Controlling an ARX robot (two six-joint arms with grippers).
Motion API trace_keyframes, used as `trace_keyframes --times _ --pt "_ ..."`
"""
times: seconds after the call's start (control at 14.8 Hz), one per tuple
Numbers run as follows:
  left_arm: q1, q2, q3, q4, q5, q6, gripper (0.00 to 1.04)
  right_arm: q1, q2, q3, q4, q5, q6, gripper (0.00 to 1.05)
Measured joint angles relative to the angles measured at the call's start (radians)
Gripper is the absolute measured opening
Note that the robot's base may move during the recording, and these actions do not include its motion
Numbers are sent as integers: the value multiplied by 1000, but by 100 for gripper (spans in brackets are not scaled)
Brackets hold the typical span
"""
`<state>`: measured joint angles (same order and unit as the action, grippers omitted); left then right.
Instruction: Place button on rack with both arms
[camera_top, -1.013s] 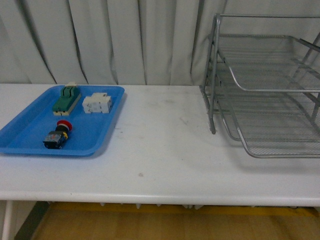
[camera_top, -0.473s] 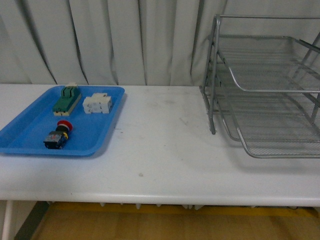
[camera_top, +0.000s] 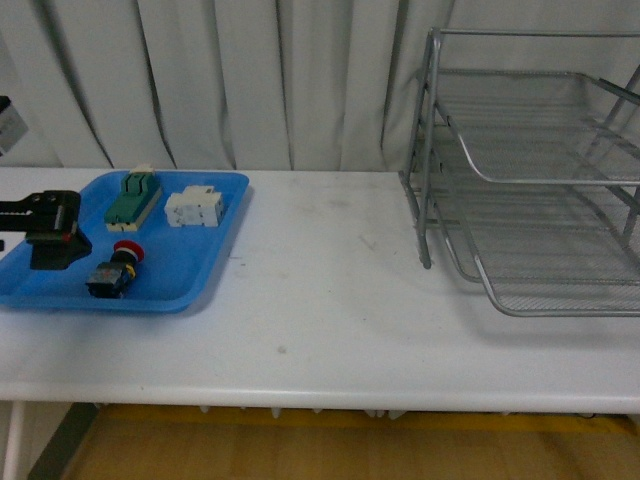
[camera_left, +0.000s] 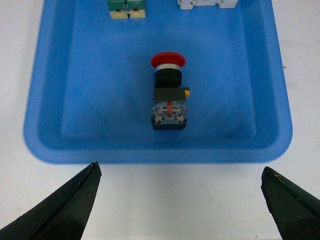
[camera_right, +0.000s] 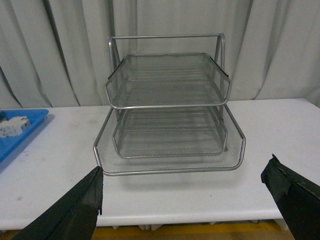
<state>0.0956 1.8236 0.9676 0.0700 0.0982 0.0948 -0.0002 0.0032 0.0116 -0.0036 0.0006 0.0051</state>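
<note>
Fingers (camera_left: 65, 205) spread wide on both: left gripper (camera_left: 180, 200) near the button (camera_left: 169, 95), right gripper (camera_right: 182, 200) facing the rack (camera_right: 167, 107)

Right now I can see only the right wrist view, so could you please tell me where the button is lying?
Observer: The button lies on its side in the blue tray, red cap pointing away from the robot.
Operator: Thank you. Is the left gripper touching it?
Observer: No. The left gripper is open and holds nothing, and the button lies untouched ahead of its fingertips.
Operator: Is anything close to the button?
Observer: A green block lies farther back in the tray, beside the white block, both apart from the button.
</note>
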Motion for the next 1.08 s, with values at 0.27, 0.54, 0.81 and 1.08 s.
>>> trace_keyframes --times 0.27,0.54,0.81,1.08 --pt "-2 298 320 -117 11 20 98 0 0 0 0 0 0 98" --pt "-22 457 509 -185 9 18 98 0 0 0 0 0 0 98" --pt "-34 556 566 -191 -29 19 91 0 0 0 0 0 0 98" --pt "-27 443 417 -143 19 -17 42 0 0 0 0 0 0 98"
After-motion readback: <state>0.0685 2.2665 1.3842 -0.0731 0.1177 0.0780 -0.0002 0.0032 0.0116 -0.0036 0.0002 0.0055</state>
